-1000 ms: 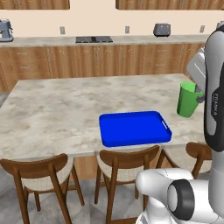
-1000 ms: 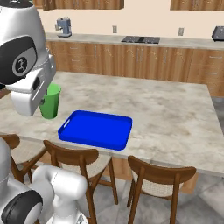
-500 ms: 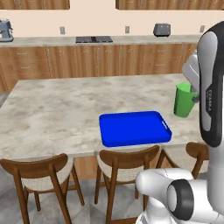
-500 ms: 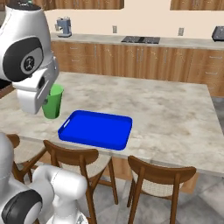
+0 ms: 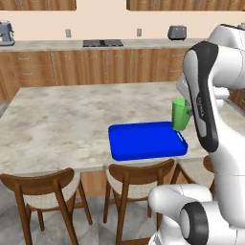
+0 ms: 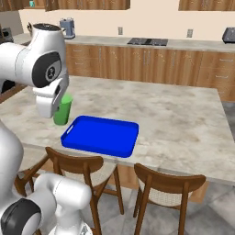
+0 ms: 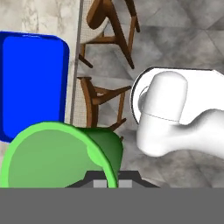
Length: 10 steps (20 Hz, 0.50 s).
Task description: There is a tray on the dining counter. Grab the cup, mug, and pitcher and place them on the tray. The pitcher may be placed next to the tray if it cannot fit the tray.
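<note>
The bright green cup (image 5: 180, 115) is pinched at its rim by my gripper (image 7: 111, 179), which is shut on it. It hangs at the short end of the blue tray (image 5: 143, 141) nearest the arm, over that end's rim in the left base view. From the right base view the cup (image 6: 62, 110) sits just left of the tray (image 6: 103, 135). Looking down through the hand view, the cup's open mouth (image 7: 57, 159) lies below the tray (image 7: 30, 83). The tray lies on the dining counter (image 5: 62, 124) near its front edge and holds nothing. The mug and pitcher are out of view.
Wooden chairs (image 5: 136, 179) (image 6: 167, 188) line the counter's front edge. The wall counter behind carries a cooktop (image 5: 103, 43), a toaster (image 5: 177, 32) and a coffee machine (image 5: 5, 33). My white forearm (image 5: 203, 105) stands right beside the tray's end.
The arm has swung the cup sideways toward the tray, from over bare counter to the tray's near end. The tray has stayed put.
</note>
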Motion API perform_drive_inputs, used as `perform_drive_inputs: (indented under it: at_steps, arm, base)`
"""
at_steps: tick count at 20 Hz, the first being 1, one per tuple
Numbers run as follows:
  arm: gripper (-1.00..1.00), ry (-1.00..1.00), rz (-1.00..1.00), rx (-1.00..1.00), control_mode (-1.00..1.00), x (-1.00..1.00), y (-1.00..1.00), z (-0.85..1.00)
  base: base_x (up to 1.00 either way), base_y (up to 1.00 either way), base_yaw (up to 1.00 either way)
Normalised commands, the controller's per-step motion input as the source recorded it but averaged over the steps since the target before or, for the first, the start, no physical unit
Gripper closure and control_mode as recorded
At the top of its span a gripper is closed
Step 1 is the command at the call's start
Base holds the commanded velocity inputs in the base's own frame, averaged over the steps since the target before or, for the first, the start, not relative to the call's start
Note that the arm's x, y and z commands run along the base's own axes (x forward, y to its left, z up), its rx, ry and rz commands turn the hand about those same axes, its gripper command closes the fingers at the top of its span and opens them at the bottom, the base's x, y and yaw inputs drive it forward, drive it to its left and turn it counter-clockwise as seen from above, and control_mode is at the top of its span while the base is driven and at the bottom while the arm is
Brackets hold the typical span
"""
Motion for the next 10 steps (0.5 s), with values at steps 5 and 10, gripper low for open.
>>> perform_drive_inputs:
  at_steps: [5,10]
  arm:
    - [1.00,0.00,0.05,0.00,-1.00,0.48,0.17,-0.24]
    - [1.00,0.00,0.05,0.00,-1.00,0.49,0.14,-0.35]
  base:
    - [0.00,0.00,0.00]
    - [0.00,0.00,0.00]
